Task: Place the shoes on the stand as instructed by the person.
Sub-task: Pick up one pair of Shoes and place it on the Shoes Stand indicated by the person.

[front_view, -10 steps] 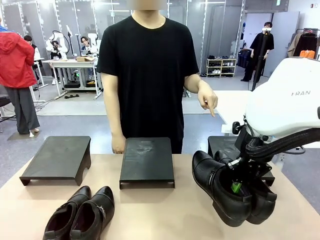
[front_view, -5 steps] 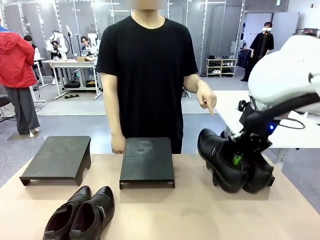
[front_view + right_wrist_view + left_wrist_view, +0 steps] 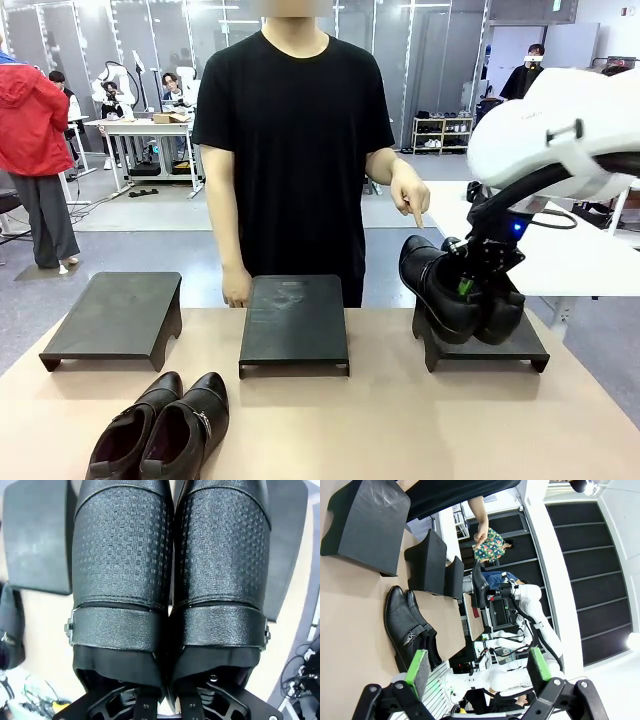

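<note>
Below my right gripper (image 3: 463,287), which is clamped on one pair of shoes (image 3: 440,295), sits the end stand (image 3: 520,348); I cannot tell whether they touch. The person's hand (image 3: 410,198) points down beside it. My left gripper (image 3: 478,655) has its fingers apart, and the second pair (image 3: 407,625) lies beyond its fingertips.

Bright, even overhead light fills the hall in the front view. The matte black low stands (image 3: 295,318) throw only thin, soft shadows on the tan tabletop (image 3: 385,420), and pale glare streaks the glossy black leather shoes (image 3: 450,300). The left wrist view bows hard at its edges, a white ceiling lamp (image 3: 590,486) blown out. The right wrist view renders pebbled leather sharp, softly sheened.
</note>
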`<action>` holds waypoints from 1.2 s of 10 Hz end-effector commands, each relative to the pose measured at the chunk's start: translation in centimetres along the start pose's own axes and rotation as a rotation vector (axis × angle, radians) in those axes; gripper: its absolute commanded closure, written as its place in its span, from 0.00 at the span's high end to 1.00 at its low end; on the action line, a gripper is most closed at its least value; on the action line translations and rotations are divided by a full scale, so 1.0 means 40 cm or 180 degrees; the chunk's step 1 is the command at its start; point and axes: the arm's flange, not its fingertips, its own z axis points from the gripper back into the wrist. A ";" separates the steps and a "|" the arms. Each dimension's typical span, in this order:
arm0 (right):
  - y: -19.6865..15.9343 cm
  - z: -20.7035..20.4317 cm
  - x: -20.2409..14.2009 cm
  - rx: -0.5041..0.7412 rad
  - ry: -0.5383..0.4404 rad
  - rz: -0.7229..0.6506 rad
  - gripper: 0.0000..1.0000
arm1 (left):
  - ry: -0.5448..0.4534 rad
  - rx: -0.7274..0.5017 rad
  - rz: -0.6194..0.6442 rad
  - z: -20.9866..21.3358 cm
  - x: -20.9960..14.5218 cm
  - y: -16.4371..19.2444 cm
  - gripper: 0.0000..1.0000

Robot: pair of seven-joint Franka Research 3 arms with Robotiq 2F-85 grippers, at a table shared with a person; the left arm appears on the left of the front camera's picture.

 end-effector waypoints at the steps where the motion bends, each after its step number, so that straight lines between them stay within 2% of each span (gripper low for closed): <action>1: -0.016 -0.008 0.077 -0.0141 -0.0162 -0.0138 0.09 | 0.0014 -0.0016 -0.0046 0.006 -0.001 0.001 1.00; 7: -0.107 -0.054 0.171 -0.0410 -0.0304 -0.0267 0.09 | 0.0014 -0.0016 -0.0046 0.006 -0.001 0.001 1.00; 10: -0.116 -0.120 0.178 -0.0422 -0.0373 -0.0315 0.09 | 0.0014 -0.0016 -0.0046 0.006 -0.001 0.001 1.00; 12: -0.120 -0.161 0.177 -0.0578 -0.0549 -0.0274 0.09 | 0.0014 -0.0016 -0.0046 0.006 -0.001 0.001 1.00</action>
